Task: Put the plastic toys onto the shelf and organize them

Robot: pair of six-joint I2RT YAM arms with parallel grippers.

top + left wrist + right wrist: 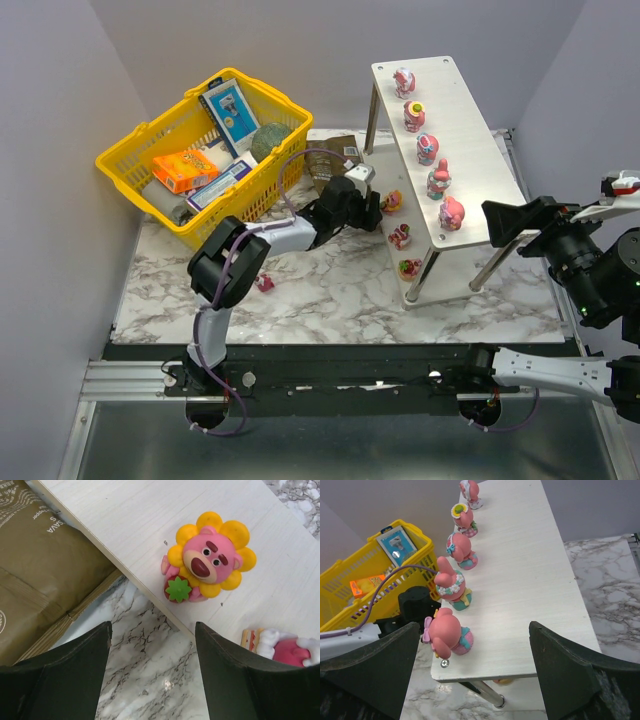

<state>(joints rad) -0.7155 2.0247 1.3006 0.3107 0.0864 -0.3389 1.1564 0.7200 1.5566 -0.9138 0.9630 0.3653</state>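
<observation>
Two white boards on thin metal legs make up the shelf (470, 110), the biggest thing here and the marker for everything else. Well to the left of the shelf stands a yellow basket (130, 165) of groceries. A brown packet (338, 152) lies between basket and shelf, just beside the lower board.

The left gripper (372, 207) reaches to the shelf's left edge, level with the lower board, its jaws apart with nothing between them. The right gripper (503, 226) hangs at the shelf's right side, by the near end of the upper board, jaws spread wide and empty.

Five toys (427, 149) stand in a row along the left edge of the upper board. Three more are on the lower board:
- a sunflower bear (207, 560) at its left edge, just ahead of the left jaws and not touching them
- a pink-and-white toy (285, 650) beside the bear
- a third toy (410, 268) by the shelf's front leg

One stray toy (264, 283) lies on the marble table (330, 290), well left of the shelf.

I judge the task nearly done, with eight of the nine toys in view on the shelf. The stray is left to fetch, and the lower row may want straightening.
</observation>
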